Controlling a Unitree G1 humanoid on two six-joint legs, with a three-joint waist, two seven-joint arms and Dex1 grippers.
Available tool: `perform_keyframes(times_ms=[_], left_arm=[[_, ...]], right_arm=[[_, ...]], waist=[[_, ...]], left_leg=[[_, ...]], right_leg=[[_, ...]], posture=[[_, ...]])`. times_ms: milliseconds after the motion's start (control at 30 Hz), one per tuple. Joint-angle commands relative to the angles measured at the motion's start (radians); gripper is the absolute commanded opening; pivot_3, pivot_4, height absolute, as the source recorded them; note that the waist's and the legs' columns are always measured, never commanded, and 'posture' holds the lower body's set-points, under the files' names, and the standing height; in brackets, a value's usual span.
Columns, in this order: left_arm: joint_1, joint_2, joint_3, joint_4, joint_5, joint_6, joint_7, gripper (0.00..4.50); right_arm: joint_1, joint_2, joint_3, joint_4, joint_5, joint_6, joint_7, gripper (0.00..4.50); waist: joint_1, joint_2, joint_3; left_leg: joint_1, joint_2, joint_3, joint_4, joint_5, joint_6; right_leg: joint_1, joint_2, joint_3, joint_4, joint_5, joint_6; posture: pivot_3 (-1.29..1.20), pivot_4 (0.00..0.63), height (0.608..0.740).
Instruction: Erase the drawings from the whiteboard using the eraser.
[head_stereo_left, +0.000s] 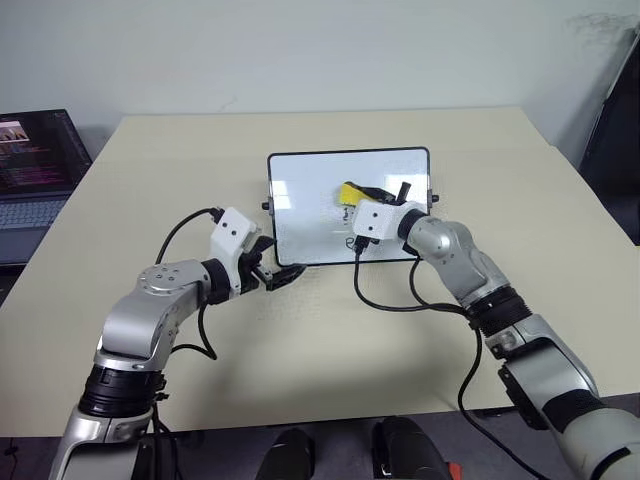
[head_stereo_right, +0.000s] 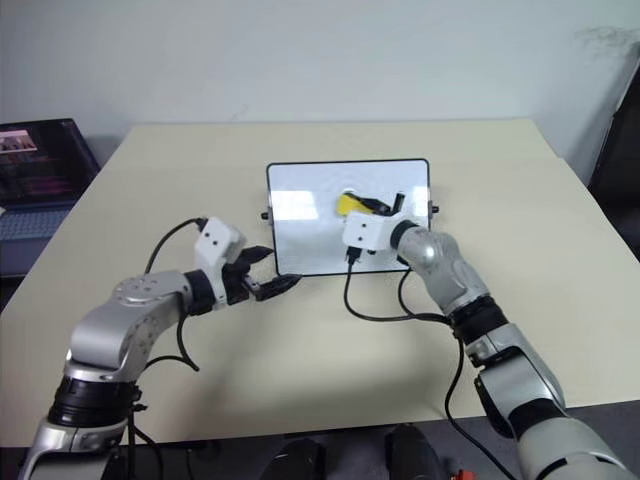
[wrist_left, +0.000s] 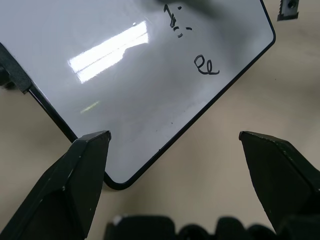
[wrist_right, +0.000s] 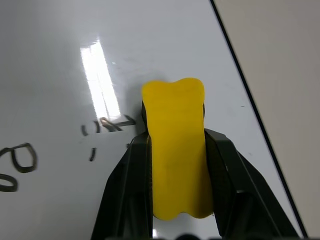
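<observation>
Your right gripper (wrist_right: 176, 145) has its 2 fingers (wrist_right: 131, 185) pinched on the eraser (wrist_right: 176, 150), 1 finger on each long side of the yellow block, whose far end sticks out past the fingertips. The eraser is over the whiteboard (head_stereo_left: 300, 200), which lies flat on the counter (head_stereo_left: 480, 160), and sits near the board's middle, well away from its right edge. You cannot tell from these views whether the block's underside is pressed to the glossy surface or just above it.

The drawings (wrist_left: 206, 66) are partly there. In the right wrist view, faint smudged strokes lie just beside the eraser on its left flank, level with the fingertips, and a rounder black loop sits further out on that same side. In the left wrist view, a looped scribble and a few short marks lie well ahead of your left fingers, toward the far corner of the board.

Your left gripper (head_stereo_left: 278, 276) has its 2 fingers (wrist_left: 75, 185) spread wide with nothing between them. They hover at the near left corner of the whiteboard, 1 fingertip over the board's black frame and the other over bare counter beside it.

A laptop (head_stereo_left: 35, 170) stands open well off to the left of both grippers.
</observation>
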Motion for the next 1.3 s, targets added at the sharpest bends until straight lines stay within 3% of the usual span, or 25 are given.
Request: perform_keyframes(times_ms=[33, 367, 633, 933, 1300], left_arm=[[-0.015, 0.004, 0.015, -0.032, -0.005, -0.008, 0.003, 4.50], [-0.015, 0.001, 0.013, -0.035, -0.006, -0.008, 0.004, 4.50], [-0.014, -0.001, 0.013, -0.038, -0.007, -0.005, 0.008, 4.50], [-0.014, -0.001, 0.011, -0.041, -0.008, -0.003, 0.010, 4.50], [-0.011, -0.002, 0.011, -0.048, -0.012, -0.003, 0.013, 4.50]], right_arm=[[0.015, -0.035, 0.016, -0.030, -0.006, 0.031, 0.086, 1.09], [0.111, -0.096, 0.021, -0.160, 0.028, 0.075, 0.265, 1.09], [0.019, -0.021, -0.084, -0.196, 0.085, 0.060, 0.114, 1.09], [-0.073, 0.025, -0.044, 0.001, 0.016, 0.063, -0.012, 1.09], [-0.003, -0.043, 0.022, -0.019, 0.016, 0.089, 0.194, 1.09]], waist=[[0.000, 0.000, 0.000], [0.004, 0.000, 0.000], [-0.002, 0.000, 0.000], [-0.002, 0.000, 0.000], [-0.007, 0.000, 0.000]], left_leg=[[0.000, 0.000, 0.000, 0.000, 0.000, 0.000], [0.003, 0.000, -0.001, 0.001, -0.001, 0.002], [0.001, 0.000, -0.001, 0.001, 0.000, 0.001], [0.000, 0.000, 0.000, 0.000, 0.000, 0.000], [0.001, 0.000, -0.001, 0.001, -0.001, 0.002]], right_leg=[[0.000, 0.000, 0.000, 0.000, 0.000, 0.000], [0.004, 0.000, -0.001, 0.001, 0.000, 0.000], [0.000, 0.000, 0.000, 0.002, 0.000, 0.000], [-0.001, 0.000, 0.000, 0.001, 0.000, 0.000], [0.001, 0.000, 0.000, 0.002, 0.000, 0.000]], posture=[[0.00, 0.150, 0.740], [0.00, 0.150, 0.740], [0.00, 0.150, 0.740], [0.00, 0.150, 0.740], [0.00, 0.150, 0.740]])
